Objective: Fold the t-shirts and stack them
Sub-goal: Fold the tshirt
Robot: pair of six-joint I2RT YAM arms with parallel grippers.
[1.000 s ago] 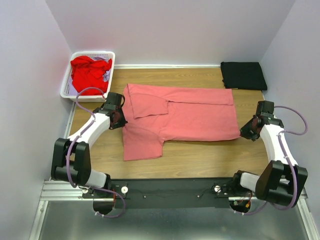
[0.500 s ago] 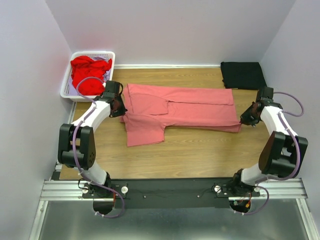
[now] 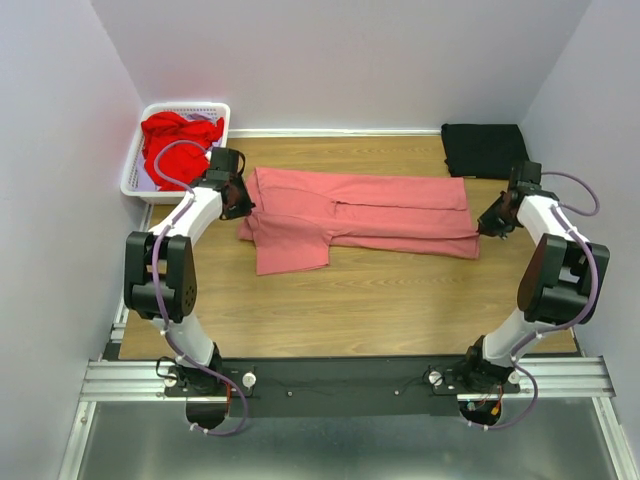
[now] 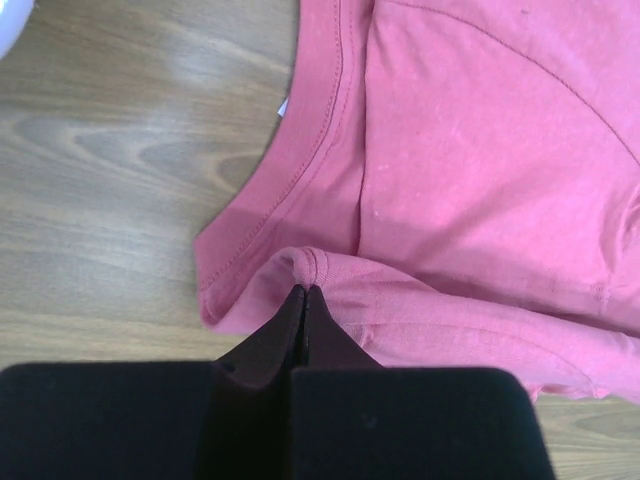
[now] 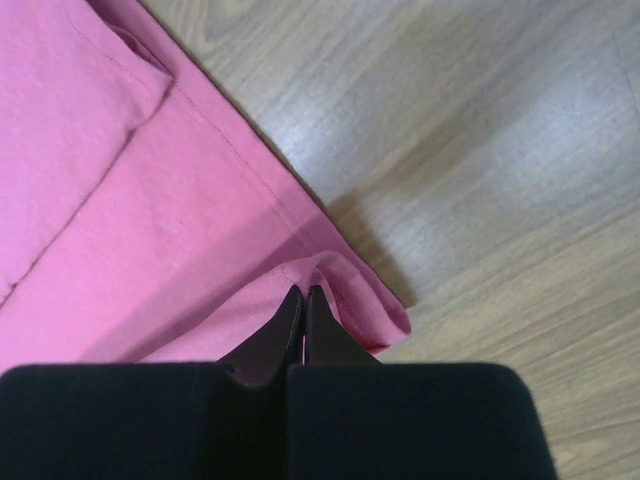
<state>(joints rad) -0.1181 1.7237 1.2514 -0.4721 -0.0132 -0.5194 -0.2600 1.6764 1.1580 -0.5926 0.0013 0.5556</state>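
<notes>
A pink t-shirt lies across the middle of the wooden table, its near long edge folded up over the body. My left gripper is shut on the shirt's left end by the collar; the pinched fold shows in the left wrist view. My right gripper is shut on the shirt's right hem corner, seen in the right wrist view. One sleeve sticks out toward the near side. A folded black t-shirt lies at the far right corner.
A white basket at the far left holds crumpled red clothes. Bare wooden table lies between the shirt and the arm bases. Walls close the left, right and far sides.
Both grippers have moved away from the bases, carrying the shirt's near edge up and over the body. The shirt now lies as a narrower band.
</notes>
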